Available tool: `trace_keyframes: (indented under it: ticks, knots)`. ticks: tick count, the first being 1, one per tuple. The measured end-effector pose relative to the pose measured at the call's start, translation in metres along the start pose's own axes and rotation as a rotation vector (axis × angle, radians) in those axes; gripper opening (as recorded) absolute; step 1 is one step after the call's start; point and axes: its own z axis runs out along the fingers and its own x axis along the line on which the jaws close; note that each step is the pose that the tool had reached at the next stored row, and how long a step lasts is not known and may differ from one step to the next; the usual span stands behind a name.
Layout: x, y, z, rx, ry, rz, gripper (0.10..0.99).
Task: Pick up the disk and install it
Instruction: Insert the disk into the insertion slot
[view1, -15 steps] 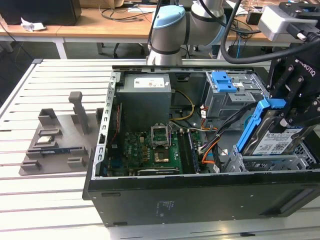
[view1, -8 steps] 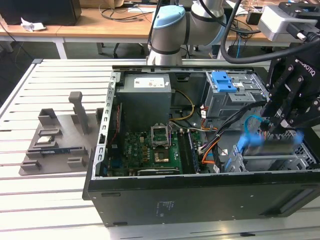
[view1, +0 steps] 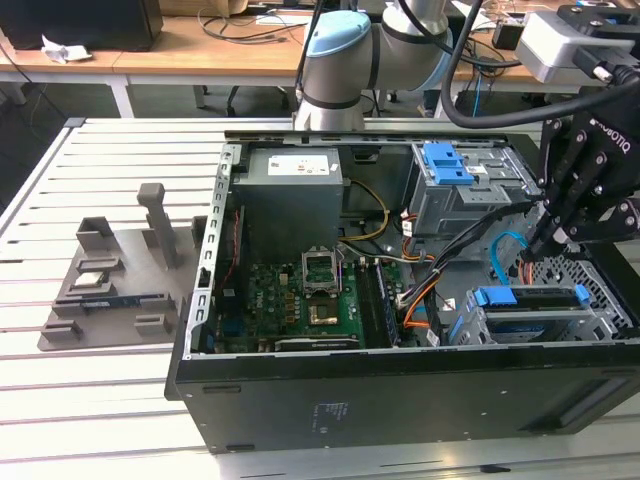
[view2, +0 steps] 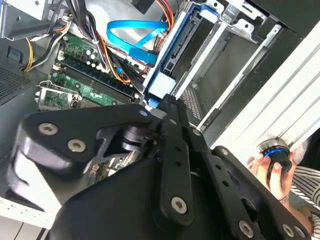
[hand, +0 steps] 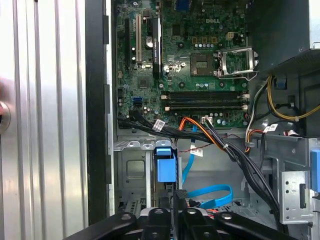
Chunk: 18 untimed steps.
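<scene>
Flat silver-metal disk w/ blue plastic carrier rails (view1: 528, 300) already seated in grey metal drive cage (view1: 600, 318) at front of open black PC case (view1: 300, 395). Black gripper (view1: 540, 243) just above cage's blue tab, fingers pinched together, holding nothing. Install looks near done.

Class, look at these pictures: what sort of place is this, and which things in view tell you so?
Probably a robotics lab or test workshop: an open computer case lies on a slatted aluminium table, a robot arm reaches over it, and desks with cables stand behind.
</scene>
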Motion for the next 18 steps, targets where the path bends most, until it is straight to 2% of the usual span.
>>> trace_keyframes:
  ticks: [1, 9, 12, 18]
  knots:
    - [0.0000, 0.0000, 0.0000, 0.000, 0.0001, 0.000, 0.118]
    - [0.0000, -0.0005, 0.0004, 0.000, -0.0001, 0.000, 0.106]
    - [-0.0005, -0.0065, 0.0003, 0.000, 0.0001, 0.000, 0.106]
    - [-0.0026, -0.0139, 0.0043, 0.000, 0.0055, 0.000, 0.106]
